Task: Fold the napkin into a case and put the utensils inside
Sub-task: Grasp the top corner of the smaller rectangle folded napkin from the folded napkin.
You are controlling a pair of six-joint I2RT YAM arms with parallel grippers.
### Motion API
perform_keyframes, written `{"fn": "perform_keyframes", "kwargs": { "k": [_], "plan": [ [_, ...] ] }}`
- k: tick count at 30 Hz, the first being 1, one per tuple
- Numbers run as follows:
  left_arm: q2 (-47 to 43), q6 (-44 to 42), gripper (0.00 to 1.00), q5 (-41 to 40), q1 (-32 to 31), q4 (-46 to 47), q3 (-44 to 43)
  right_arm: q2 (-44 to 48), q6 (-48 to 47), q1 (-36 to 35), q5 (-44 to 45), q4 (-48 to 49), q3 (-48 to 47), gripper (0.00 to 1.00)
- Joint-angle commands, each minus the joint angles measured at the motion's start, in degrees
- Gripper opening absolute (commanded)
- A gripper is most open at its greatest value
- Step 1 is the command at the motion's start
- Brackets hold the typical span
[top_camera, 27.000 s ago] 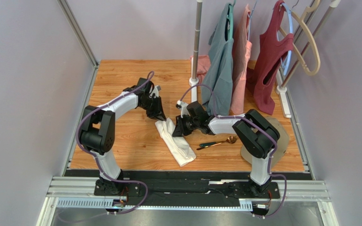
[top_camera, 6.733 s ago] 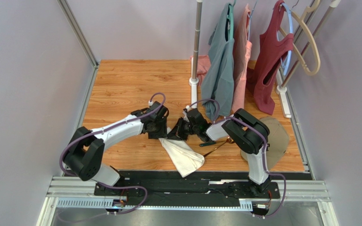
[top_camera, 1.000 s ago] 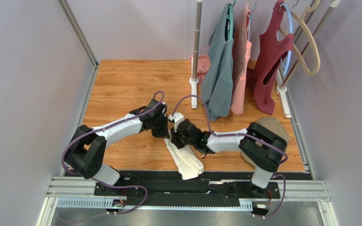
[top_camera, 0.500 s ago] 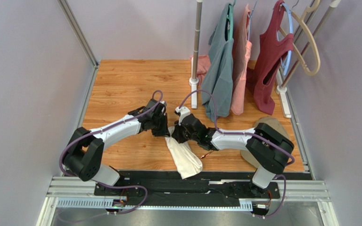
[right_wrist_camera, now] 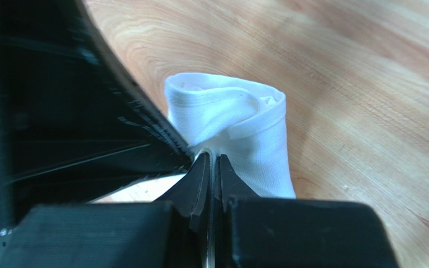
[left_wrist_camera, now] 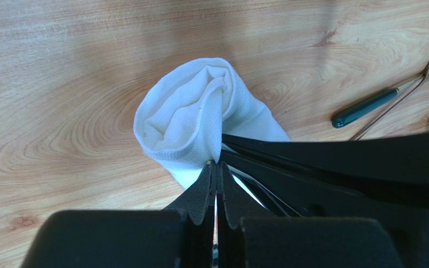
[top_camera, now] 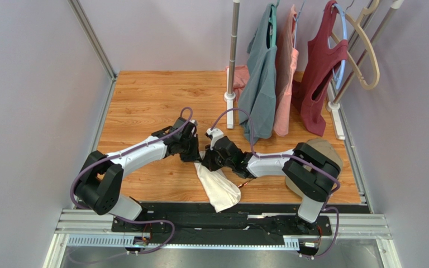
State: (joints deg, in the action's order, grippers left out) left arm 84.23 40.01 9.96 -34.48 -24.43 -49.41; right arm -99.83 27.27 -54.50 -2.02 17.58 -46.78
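I am clamping my left pincer [left_wrist_camera: 215,167] and right pincer [right_wrist_camera: 210,159] tight on the bunched end of the white woven cloth napkin [left_wrist_camera: 189,117]. Dark teal-handled, gold-headed fork [left_wrist_camera: 367,107] is lying nearby on the wood-grain table [left_wrist_camera: 60,84]. Risks: uneven pulling collapsing the roll; thin pinch slipping.

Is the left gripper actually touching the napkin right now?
Touching. The left wrist view shows the left gripper shut, its tips pinching the edge of the napkin, with white cloth showing between them.
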Motion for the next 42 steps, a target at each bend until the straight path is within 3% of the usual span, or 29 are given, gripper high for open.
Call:
{"fn": "perform_keyframes", "kwargs": {
  "k": [1,9,10,11,15,17,20,25,31,34,35,38,42],
  "plan": [
    [-1.26,2.61,0.00,3.14,-0.33,2.45,0.36,-1.24,1.12,0.01,0.70,6.67,-1.55,0.00],
    [-0.55,4.29,0.01,0.69,-0.24,1.84,1.86,-0.01,2.53,0.10,1.85,5.88,0.11,0.00],
    [-1.16,4.20,0.07,-0.10,-0.24,2.36,2.12,-0.10,2.44,0.27,1.58,6.06,0.29,0.00],
    [-1.52,3.24,0.21,-1.42,-0.06,2.36,2.21,-0.19,2.44,0.27,1.50,5.97,0.20,0.00],
    [-3.80,2.44,0.37,-3.80,-0.06,1.31,2.73,-0.36,2.53,0.45,1.49,5.18,-0.41,0.00],
    [-5.21,2.88,0.68,-4.68,-0.15,1.31,3.44,-0.71,2.62,0.71,1.15,4.92,-0.76,0.00],
    [-6.44,4.45,0.69,-5.21,-0.15,1.66,5.46,-1.15,2.97,0.80,0.79,4.56,-1.38,0.00],
    [-5.49,6.31,0.65,-2.68,-0.06,6.22,9.06,-1.33,2.88,0.80,0.62,4.48,-1.29,0.00],
    [0.59,6.40,0.46,-1.34,-0.24,8.42,8.89,-1.33,3.23,0.80,0.62,4.30,-1.38,0.00],
    [0.85,6.83,0.29,-1.34,-0.24,10.09,9.68,-1.24,3.32,0.80,1.23,3.86,-1.47,0.00],
    [0.94,6.84,0.17,-1.34,-0.24,10.27,9.59,-1.33,3.41,0.80,1.32,3.86,-1.73,0.00],
    [0.94,7.27,0.00,-1.17,-0.24,11.59,10.55,-2.03,4.55,0.62,1.40,3.95,-2.52,0.00],
    [1.73,8.15,0.00,1.20,-0.24,16.33,11.44,-2.03,5.77,-0.25,6.58,5.44,-2.26,0.00]
  ]
}}
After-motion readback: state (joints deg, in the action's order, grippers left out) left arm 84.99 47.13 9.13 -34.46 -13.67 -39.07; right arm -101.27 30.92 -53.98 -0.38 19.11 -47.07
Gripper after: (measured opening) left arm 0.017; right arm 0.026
